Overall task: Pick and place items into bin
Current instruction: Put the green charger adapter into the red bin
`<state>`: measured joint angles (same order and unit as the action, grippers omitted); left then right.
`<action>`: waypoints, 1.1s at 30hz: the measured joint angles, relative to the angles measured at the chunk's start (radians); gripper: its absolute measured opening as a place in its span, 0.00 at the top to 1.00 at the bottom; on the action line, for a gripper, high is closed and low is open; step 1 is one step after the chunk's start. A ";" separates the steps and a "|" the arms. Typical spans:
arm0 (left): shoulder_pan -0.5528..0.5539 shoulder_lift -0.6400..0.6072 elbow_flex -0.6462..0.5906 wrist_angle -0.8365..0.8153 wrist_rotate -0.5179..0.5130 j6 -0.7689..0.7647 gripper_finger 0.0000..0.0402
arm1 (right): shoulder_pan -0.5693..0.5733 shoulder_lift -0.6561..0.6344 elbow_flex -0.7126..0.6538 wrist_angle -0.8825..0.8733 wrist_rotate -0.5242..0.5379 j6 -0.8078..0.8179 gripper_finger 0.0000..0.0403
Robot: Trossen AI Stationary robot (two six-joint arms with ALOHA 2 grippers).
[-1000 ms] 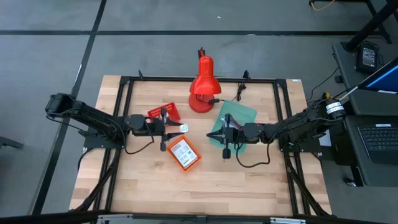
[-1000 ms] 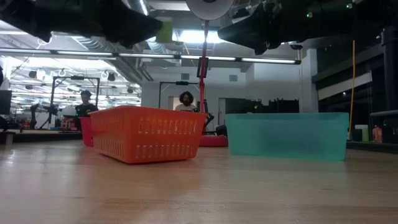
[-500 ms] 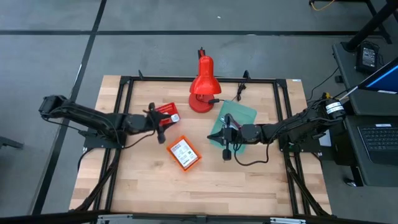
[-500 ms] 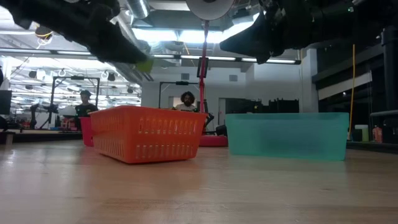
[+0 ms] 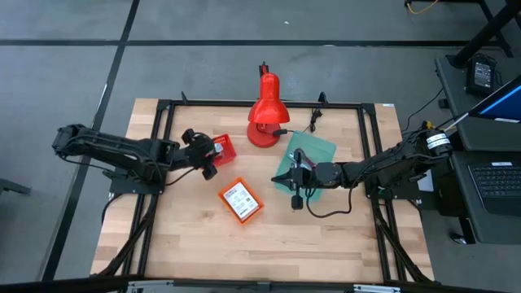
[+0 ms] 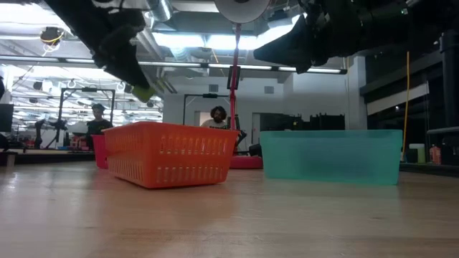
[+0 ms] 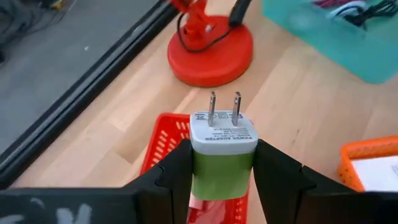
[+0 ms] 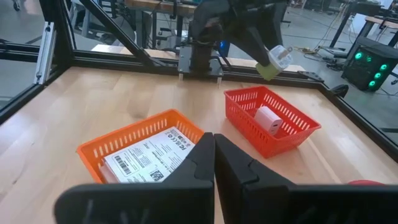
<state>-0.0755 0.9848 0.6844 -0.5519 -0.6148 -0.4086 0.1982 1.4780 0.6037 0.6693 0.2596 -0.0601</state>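
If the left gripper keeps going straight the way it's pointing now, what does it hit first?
Probably the red basket: the left gripper, shut on the green-and-white plug adapter, points over its near rim. Beyond lies the red lamp's base. Depth is uncertain.

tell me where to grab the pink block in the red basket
Probably from straight above, closing across two opposite side faces: the pink block lies inside the red basket, whose mesh walls stand around it and block a sideways approach.
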 joint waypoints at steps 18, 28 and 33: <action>0.114 0.177 0.003 -0.046 0.144 0.029 0.67 | 0.000 0.000 0.000 -0.002 -0.001 0.000 1.00; 0.131 0.298 0.003 -0.046 0.169 0.029 0.67 | 0.000 0.000 0.000 -0.002 -0.001 0.000 1.00; 0.137 0.331 0.003 -0.046 0.208 0.029 0.67 | 0.000 0.000 0.000 -0.002 -0.001 0.000 1.00</action>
<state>0.0620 1.3161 0.6876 -0.5977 -0.4073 -0.3799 0.1982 1.4780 0.6037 0.6670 0.2588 -0.0605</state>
